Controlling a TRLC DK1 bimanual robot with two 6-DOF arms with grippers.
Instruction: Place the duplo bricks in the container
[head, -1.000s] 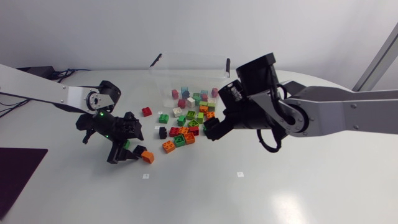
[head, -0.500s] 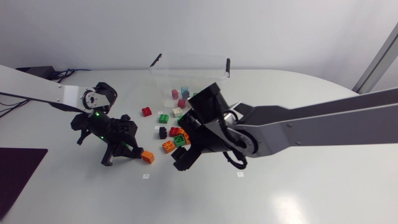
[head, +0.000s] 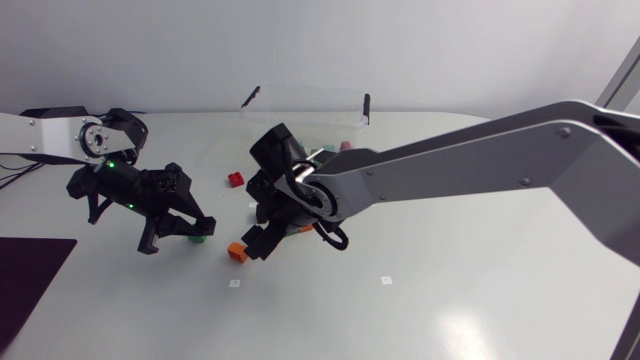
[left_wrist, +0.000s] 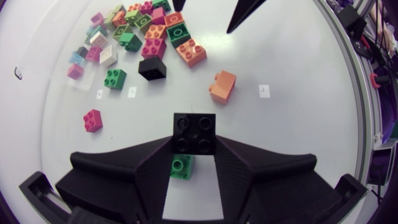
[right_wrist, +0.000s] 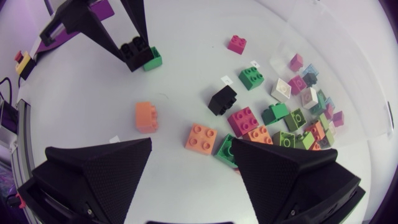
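The left gripper (left_wrist: 194, 147) is clenched on a black brick (left_wrist: 194, 127), one finger against each side, so the brick sits square and stud-up between the tips. That looks like a firm hold for carrying. A green brick (left_wrist: 181, 167) lies on the table (head: 450, 290) just under the held one. I cannot tell whether the two touch.

The right gripper (right_wrist: 193, 142) stands released, with its fingers spread wide and nothing between them. It hangs low over two orange bricks (right_wrist: 201, 138), probably lining up on one of them.

In the head view the left gripper is at about nine o'clock from the right one. The main pile (right_wrist: 286, 124) lies beyond the right gripper towards one o'clock, largely hidden under that arm. The clear container (head: 300, 98) stands at the table's twelve o'clock edge, well apart from both grippers, so the black brick has the whole carry ahead of it.

Small white tags (head: 233, 284) lie on the table at six o'clock of the pile, too small to read. No other writing shows.
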